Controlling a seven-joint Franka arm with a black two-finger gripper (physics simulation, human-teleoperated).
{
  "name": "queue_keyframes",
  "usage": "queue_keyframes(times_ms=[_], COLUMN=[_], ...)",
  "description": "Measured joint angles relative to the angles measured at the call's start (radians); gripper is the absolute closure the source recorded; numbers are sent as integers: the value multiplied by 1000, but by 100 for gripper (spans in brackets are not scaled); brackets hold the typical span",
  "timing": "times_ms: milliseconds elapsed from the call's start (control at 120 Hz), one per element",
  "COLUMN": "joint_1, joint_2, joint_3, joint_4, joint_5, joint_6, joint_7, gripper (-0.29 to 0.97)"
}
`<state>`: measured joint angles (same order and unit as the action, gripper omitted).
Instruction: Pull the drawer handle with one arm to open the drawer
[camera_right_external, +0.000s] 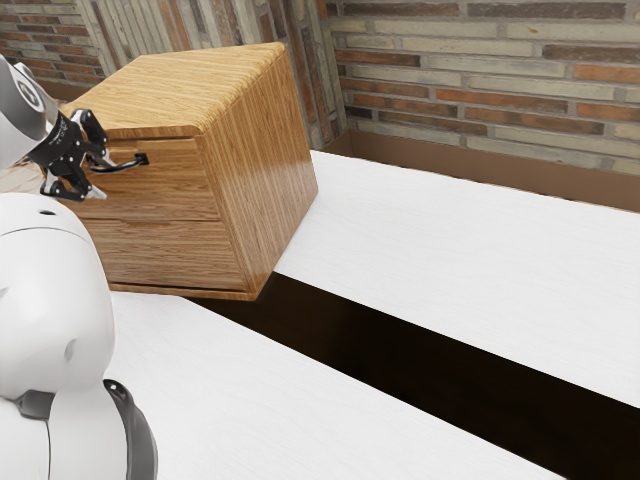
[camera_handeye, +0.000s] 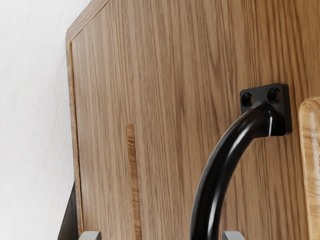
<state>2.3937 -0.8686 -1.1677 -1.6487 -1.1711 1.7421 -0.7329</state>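
A brick wall (camera_right_external: 500, 70) is seen behind a white table (camera_right_external: 450, 240), which is split by a dark gap running across it. The exterior view's left is taken up by the white arm (camera_right_external: 45, 300). A wooden cabinet (camera_right_external: 260, 150) is set on the far part of the table, turned at an angle, with two drawer fronts stacked on the face toward the arm. The upper drawer (camera_right_external: 170, 190) is seen level with the front below it, so it is not yet pulled out. The black gripper (camera_right_external: 98, 158) is held against that upper front, at its edge toward the exterior view's left. The black handle (camera_right_external: 128, 161) is fixed near the top of the upper drawer and is reached by the gripper from the side. In the wrist view the curved handle (camera_handeye: 225, 160) is shown rising from its square screw plate (camera_handeye: 265, 102) on the wood and passing between two grey fingertips (camera_handeye: 90, 235). The jaws are spread wide: the bar is nearly met by one tip, while the other is kept well apart from it, so nothing is clamped.
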Motion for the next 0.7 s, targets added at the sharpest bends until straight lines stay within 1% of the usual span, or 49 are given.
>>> queue_keyframes(times_ms=[367, 700], joint_1=[-4, -29], joint_2=[0, -1], joint_3=[3, 22], joint_4=[7, -31], joint_5=[6, 22], joint_6=[-1, -3], joint_7=[12, 20], gripper=[50, 52])
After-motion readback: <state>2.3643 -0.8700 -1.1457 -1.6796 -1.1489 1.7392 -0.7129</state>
